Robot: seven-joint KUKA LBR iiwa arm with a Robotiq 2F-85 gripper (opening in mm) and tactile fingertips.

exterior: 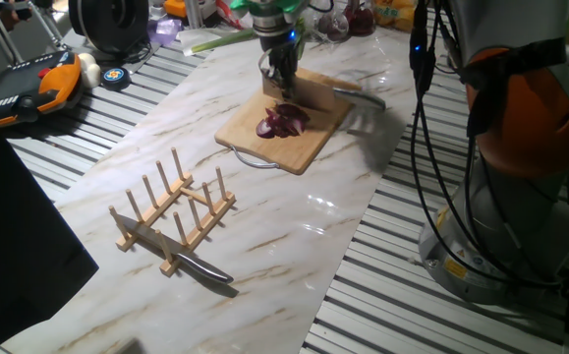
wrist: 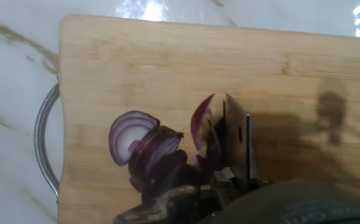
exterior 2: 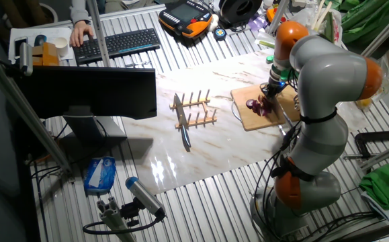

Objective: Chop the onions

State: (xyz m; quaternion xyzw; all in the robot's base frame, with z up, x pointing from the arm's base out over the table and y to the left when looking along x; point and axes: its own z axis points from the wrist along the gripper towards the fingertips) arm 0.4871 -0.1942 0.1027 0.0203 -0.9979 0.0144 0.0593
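Note:
The onion (exterior: 284,121) lies as purple slices and bits on a wooden cutting board (exterior: 299,152) with a metal handle loop. My gripper (exterior: 284,83) stands directly over the far edge of the pile, shut on a knife (exterior: 315,94) whose blade rests on the board and whose handle points right. In the hand view the blade (wrist: 236,140) is seen edge-on, pressed against a cut onion piece (wrist: 201,121), with more slices (wrist: 143,146) to its left on the board (wrist: 167,62). The other fixed view shows the gripper (exterior 2: 270,94) above the onion (exterior 2: 255,105).
A wooden dish rack (exterior: 171,209) stands on the marble top nearer the front, with a second knife (exterior: 203,267) lying against it. A teach pendant (exterior: 36,88) and tape roll (exterior: 115,76) sit at the far left. The arm's base (exterior: 520,147) is on the right.

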